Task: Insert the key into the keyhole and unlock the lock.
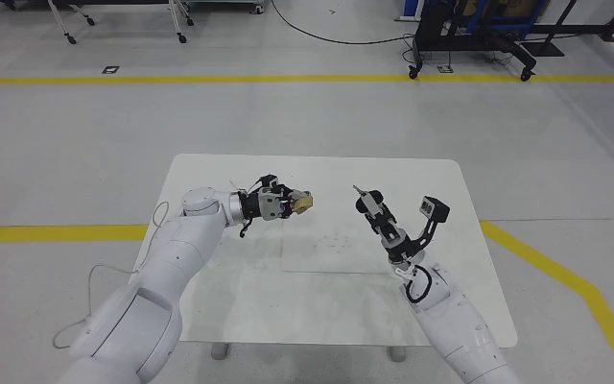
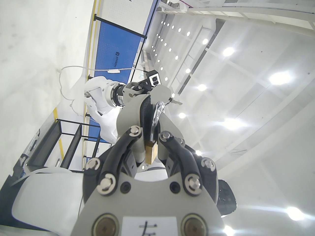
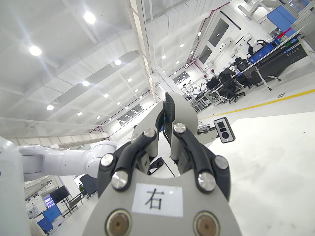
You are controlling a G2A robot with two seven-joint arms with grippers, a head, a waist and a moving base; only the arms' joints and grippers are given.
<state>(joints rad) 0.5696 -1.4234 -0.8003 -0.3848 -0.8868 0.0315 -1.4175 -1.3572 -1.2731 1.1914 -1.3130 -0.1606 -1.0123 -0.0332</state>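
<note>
In the top view, my left gripper (image 1: 278,204) is shut on a small brass padlock (image 1: 302,202), held above the middle of the white table (image 1: 317,298). A short gap to the right, my right gripper (image 1: 370,205) is shut on a thin metal key (image 1: 359,191) whose blade sticks out past the fingertips. In the left wrist view, the padlock's brass body (image 2: 150,153) and silver shackle sit between the pads of my left gripper (image 2: 153,104), and the key (image 2: 176,102) shows just beyond. In the right wrist view, my right gripper (image 3: 166,110) is pressed together on the thin key.
A faint rectangular mat (image 1: 331,245) lies on the table under both grippers. Yellow floor lines (image 1: 288,79) run behind and beside the table. Wheeled frames (image 1: 470,38) stand far back on the floor.
</note>
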